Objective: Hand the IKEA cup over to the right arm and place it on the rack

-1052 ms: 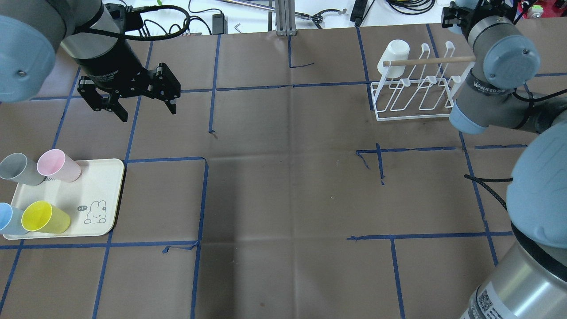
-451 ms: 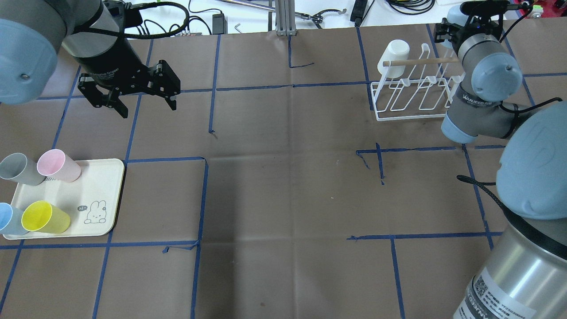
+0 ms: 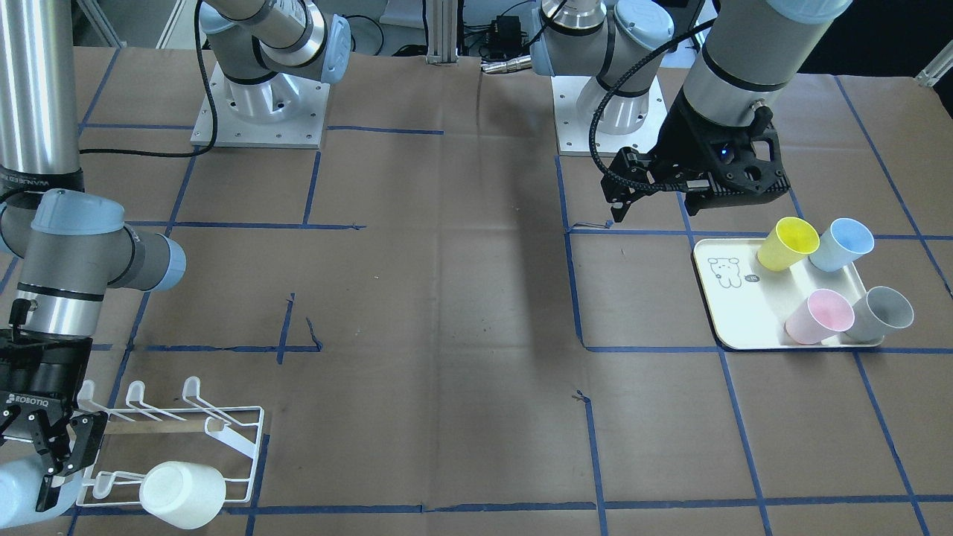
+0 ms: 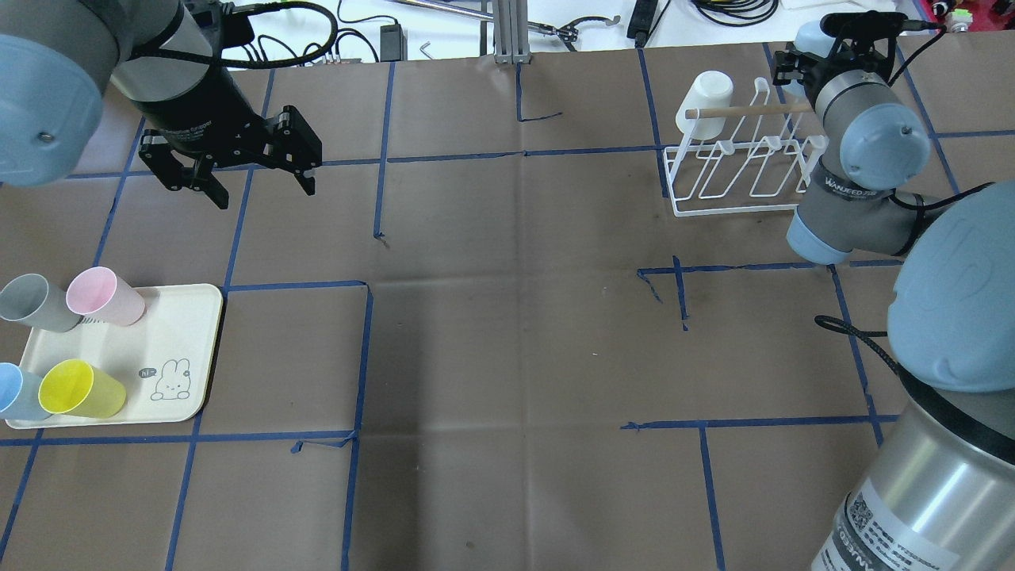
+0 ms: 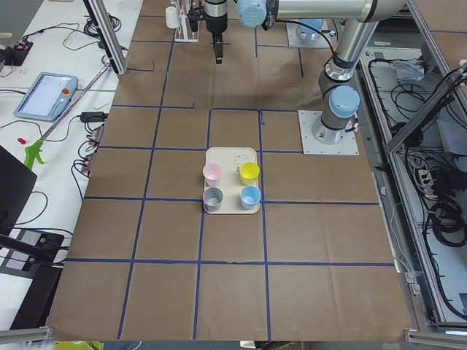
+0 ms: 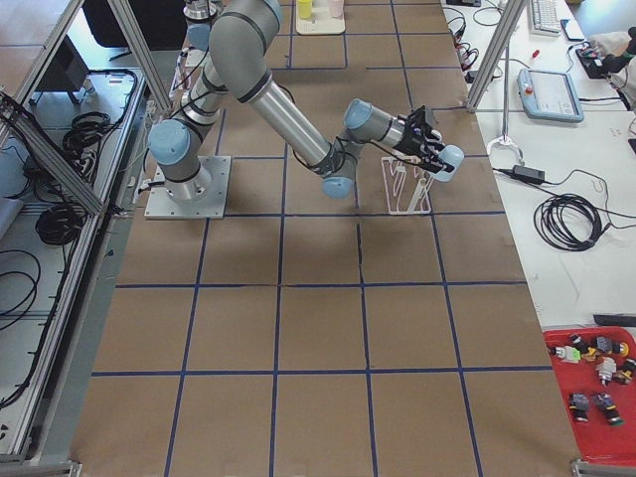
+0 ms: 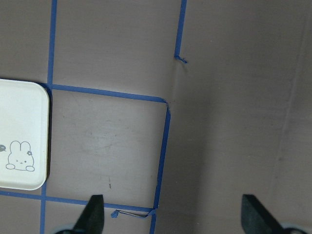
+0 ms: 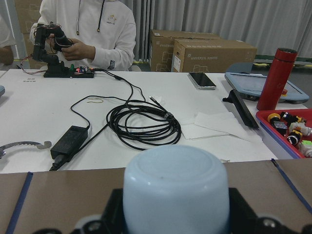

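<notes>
My right gripper is opening around a pale blue cup, also seen in the front view and, bottom-first, in the right wrist view. The cup is just past the right far end of the white wire rack. A white cup hangs on the rack's left far prong, by the wooden dowel. My left gripper is open and empty above the table, beyond the tray; its fingertips stand wide apart.
A cream tray with a rabbit drawing holds a pink cup, a grey cup, a yellow cup and a blue cup. Cables and a metal post lie beyond the table's far edge.
The right arm's wrist and elbow have swung left, closer to the rack's right end, with the cup still between its fingers. The left gripper has hardly moved.
</notes>
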Tool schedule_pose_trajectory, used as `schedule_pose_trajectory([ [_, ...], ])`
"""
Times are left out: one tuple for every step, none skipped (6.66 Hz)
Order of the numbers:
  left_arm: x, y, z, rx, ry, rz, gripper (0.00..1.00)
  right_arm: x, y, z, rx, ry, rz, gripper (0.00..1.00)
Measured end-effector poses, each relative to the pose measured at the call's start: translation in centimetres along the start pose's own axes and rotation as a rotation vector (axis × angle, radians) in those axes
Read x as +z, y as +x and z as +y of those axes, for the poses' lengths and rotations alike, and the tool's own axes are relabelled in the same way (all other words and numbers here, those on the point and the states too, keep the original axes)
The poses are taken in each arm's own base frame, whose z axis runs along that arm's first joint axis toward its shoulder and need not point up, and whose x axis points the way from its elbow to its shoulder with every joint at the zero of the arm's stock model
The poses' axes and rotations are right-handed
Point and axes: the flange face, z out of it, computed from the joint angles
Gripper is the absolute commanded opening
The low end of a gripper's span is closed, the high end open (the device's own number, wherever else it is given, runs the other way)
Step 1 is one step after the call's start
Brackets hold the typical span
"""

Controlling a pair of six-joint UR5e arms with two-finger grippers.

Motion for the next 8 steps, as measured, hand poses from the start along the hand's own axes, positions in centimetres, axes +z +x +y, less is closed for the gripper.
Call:
schedule_pose_trajectory([
  [0.0,0.0,0.0,0.0,-0.001,0.0,0.99,0.0,0.0,0.0,0.029,-0.004,-0.001,1.0],
  [0.1,0.0,0.0,0.0,-0.001,0.0,0.99,-0.1,0.0,-0.3,0.04,-0.002,0.001,1.0],
  [0.1,0.0,0.0,0.0,-0.001,0.0,0.99,-0.3,0.1,-0.8,0.044,0.006,0.003,1.0],
  [0.1,0.0,0.0,0.0,-0.001,0.0,0.99,-0.7,0.1,-1.7,0.044,0.018,0.005,1.0],
  [0.1,0.0,0.0,0.0,-0.001,0.0,0.99,-1.4,0.1,-3.2,0.044,0.023,0.005,1.0],
  [0.1,0.0,0.0,0.0,-0.001,0.0,0.99,-2.4,0.2,-5.1,0.045,0.006,0.003,1.0],
  [0.1,0.0,0.0,0.0,-0.001,0.0,0.99,-3.8,0.1,-7.1,0.046,-0.03,-0.001,1.0],
  [0.1,0.0,0.0,-0.001,-0.001,0.0,0.99,-5.6,0.0,-9.4,0.049,-0.084,-0.01,1.0],
])
